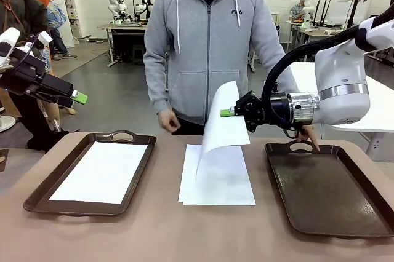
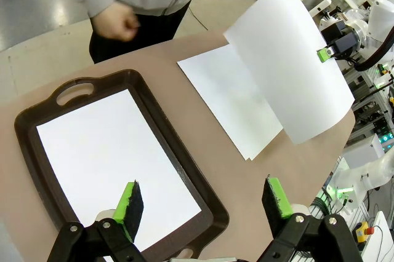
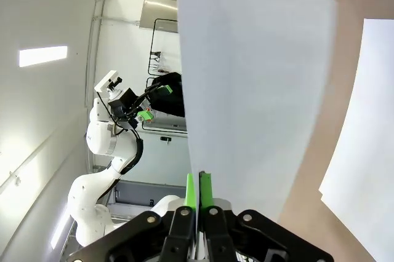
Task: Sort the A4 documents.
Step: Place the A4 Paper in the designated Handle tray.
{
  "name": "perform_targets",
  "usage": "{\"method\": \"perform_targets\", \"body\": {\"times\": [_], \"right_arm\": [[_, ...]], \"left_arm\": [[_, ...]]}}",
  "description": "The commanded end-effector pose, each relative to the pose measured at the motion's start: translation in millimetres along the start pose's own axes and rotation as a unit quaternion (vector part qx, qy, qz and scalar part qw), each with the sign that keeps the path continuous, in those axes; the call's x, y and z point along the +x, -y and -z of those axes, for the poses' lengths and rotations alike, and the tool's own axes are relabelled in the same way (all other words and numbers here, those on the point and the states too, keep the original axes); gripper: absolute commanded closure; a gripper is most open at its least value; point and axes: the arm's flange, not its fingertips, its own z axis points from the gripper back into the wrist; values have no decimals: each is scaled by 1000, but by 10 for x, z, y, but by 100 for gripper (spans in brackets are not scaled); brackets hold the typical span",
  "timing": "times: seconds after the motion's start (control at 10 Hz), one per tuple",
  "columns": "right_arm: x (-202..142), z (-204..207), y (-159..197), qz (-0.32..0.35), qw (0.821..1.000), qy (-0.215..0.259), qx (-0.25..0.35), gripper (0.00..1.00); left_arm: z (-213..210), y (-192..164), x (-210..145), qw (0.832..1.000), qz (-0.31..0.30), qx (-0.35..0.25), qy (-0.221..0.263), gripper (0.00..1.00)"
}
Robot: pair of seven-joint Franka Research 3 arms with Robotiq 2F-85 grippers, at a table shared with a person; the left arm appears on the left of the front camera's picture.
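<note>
Count of sheets in the loose stack [image 1: 218, 185] at mid-table is unclear; the left wrist view shows at least two offset edges. One hand [image 1: 309, 136] of the person reaches the far handle of the right tray [image 1: 320, 197] and is partly hidden behind the right arm. Right gripper [image 1: 229, 113] has its jaws pinched shut on one side edge of a lifted sheet [image 1: 221, 123]. That sheet is curled and hangs from that edge, long axis running near to far, one end toward the person and lower edge low over the stack; contact there cannot be made out. The stack lies flat, long axis running near to far. Left tray [image 1: 37, 197] holds one flat sheet [image 1: 101, 173], lengthwise with the tray. Right tray shows bare dark floor. Left gripper [image 1: 78, 97] is raised at the table's left side, jaws wide apart, gripping nothing.
</note>
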Motion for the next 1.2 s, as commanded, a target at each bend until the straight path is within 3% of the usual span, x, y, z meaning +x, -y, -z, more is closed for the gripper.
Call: {"method": "perform_targets", "body": {"times": [0.0, 0.1, 0.3, 0.6, 1.1], "right_arm": [[-157, -76, -116, -13, 1000, -8, 19, 99], [-270, -227, -222, -40, 999, -19, 1, 99], [-415, -691, -252, -33, 998, -41, -45, 99], [-472, -1353, -50, -28, 989, -102, -103, 99], [-331, -1838, 533, -21, 991, -97, -91, 99]], "left_arm": [[6, -3, 0, 1000, -3, 0, 4, 0], [6, -3, 0, 1000, -3, 0, 4, 0], [6, -3, 0, 1000, -3, 0, 4, 0], [6, -3, 0, 1000, -3, 0, 4, 0], [6, -3, 0, 1000, -3, 0, 4, 0]]}}
